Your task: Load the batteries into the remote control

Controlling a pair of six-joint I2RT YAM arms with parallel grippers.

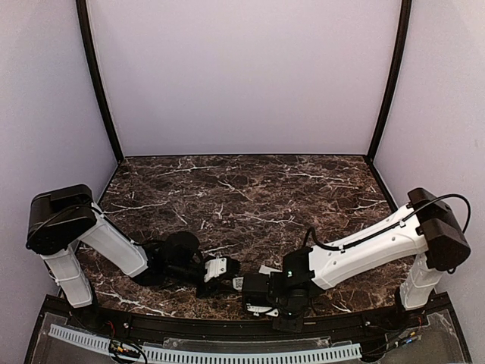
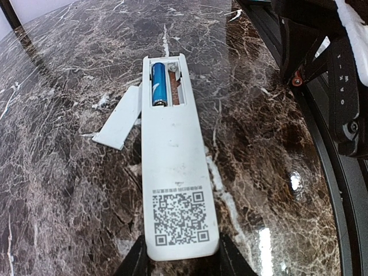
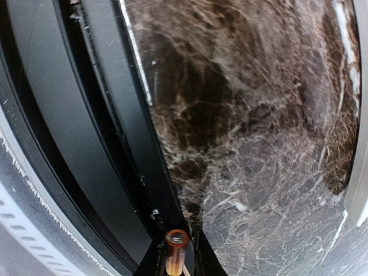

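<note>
The left jaws clamp the remote control, blue battery inside. The right jaws grip the orange battery; next, bring it to the remote's empty slot.

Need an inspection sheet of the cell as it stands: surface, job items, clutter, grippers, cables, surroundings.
Surface: table, dark marble pattern, glossy.
Job's things: remote control back up, recess open; blue battery seated in one slot, the other slot empty; orange-red battery not yet loaded.
Clutter: white battery cover flat on the table beside the remote; otherwise nothing seen.
Grippers: left gripper clamps the remote's sticker end; right gripper shut on the orange-red battery, over the table's front edge.
Cables: black cable loops along the right arm.
Surroundings: plain pale walls, black frame posts, white slotted duct along the near edge.
</note>
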